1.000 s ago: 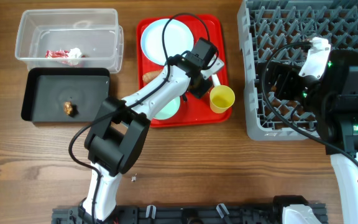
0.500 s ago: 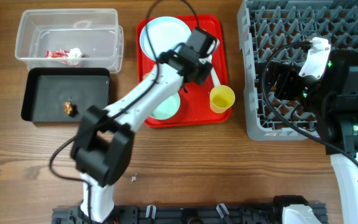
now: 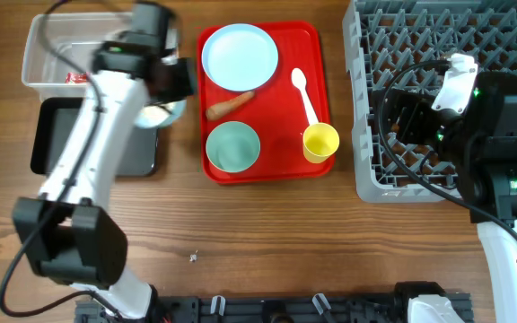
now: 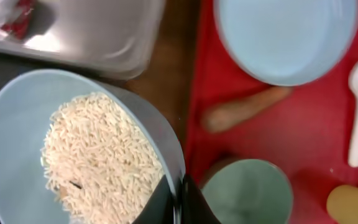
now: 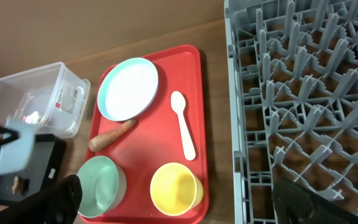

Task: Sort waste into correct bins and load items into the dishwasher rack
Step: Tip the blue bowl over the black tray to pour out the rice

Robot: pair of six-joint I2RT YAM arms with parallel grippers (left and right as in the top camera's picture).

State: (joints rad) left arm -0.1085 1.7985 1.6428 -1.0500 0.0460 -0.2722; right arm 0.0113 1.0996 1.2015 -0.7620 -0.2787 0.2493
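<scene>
A wooden worktop (image 3: 330, 242) carries everything. The grey dishwasher rack (image 3: 393, 45) fills the right side, and the right gripper (image 3: 400, 117) hangs over it with its fingers wide apart, holding nothing. The red tray (image 3: 281, 135) sits in the middle. At the left are the clear tub (image 3: 61, 40) and, nearer the robot, the black tray (image 3: 48, 135).

On the red tray lie the pale-blue plate (image 3: 239, 56), the teal bowl (image 3: 232, 147), the yellow cup (image 3: 319, 142), the carrot piece (image 3: 230, 104) and the white spoon (image 3: 305, 94). The wrapper (image 3: 77, 78) is in the clear tub.

The left gripper (image 4: 178, 202) is clamped on the rim of the white bowl (image 4: 11, 155), one finger inside and one outside. It holds the bowl above the black tray's far end, just beside the tub wall.

The bowl looks rigid, smooth and light, so a rim pinch should hold it. The load sits off to one side of the grip, though, and the bowl may pivot between the fingers. The rice (image 4: 101, 162) is loose and will likely slide out in a rush once the bowl tips, so a slow tilt over the tray seems wise.

Only the left wrist view shows the rice and the pinch; from overhead the arm hides most of the bowl. The right wrist view alone shows the brown lump (image 5: 18, 183) in the black tray, and there the bowl is just a pale blur.
</scene>
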